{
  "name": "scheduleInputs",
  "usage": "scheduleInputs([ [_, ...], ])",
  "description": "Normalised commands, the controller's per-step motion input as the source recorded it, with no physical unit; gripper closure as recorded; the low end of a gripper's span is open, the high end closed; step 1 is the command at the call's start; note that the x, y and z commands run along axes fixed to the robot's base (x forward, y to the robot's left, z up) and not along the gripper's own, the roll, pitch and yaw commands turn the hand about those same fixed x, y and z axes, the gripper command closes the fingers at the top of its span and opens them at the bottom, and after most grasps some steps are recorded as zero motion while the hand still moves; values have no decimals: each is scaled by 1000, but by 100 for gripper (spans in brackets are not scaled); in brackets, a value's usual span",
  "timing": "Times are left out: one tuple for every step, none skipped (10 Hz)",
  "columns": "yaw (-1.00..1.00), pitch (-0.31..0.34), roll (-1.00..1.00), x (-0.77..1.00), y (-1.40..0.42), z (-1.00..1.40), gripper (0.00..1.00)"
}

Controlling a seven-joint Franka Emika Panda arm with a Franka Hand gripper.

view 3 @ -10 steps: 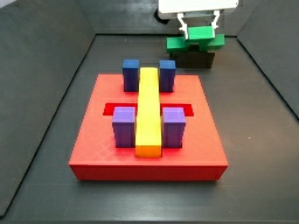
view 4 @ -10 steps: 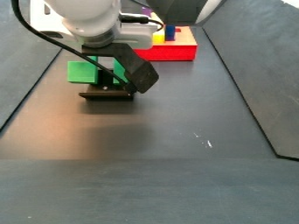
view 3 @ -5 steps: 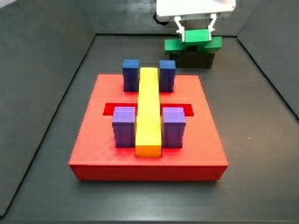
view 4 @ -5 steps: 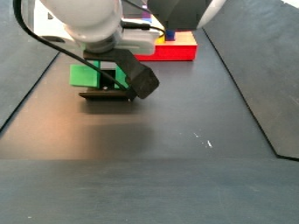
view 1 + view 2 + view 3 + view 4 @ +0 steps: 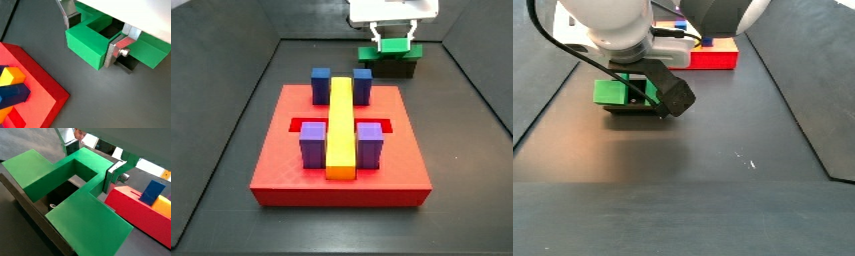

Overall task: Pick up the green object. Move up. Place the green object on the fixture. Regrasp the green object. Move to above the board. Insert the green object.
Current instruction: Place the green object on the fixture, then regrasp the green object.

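I read this as a robotics lab test cell: a matte black surface [image 5: 225,150] walled by dark panels, with a 3D-printed red board [image 5: 338,160] of colour-coded blocks. Beyond the board, the pincer [image 5: 393,38] hangs over the black fixture [image 5: 393,66].

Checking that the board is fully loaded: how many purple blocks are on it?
2. One purple block stands left of the yellow bar at the board's near end in a side view, the other right of it. The gripper hangs over the fixture, away from them.
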Motion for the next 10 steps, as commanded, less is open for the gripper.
scheduleInputs([
  [0,0,0,0,0,0,100],
  [0,0,0,0,0,0,0],
  [-17,40,-411,151,289,646,0],
  [-20,34,3,83,163,314,0],
  [-60,51,369,3,129,306,0],
  [-11,6,251,0,186,234,0],
  [-14,31,54,0,263,414,0],
  [-9,89,0,3,271,574,0],
  [-17,89,20,17,197,574,0],
  [0,77,377,0,69,403,0],
])
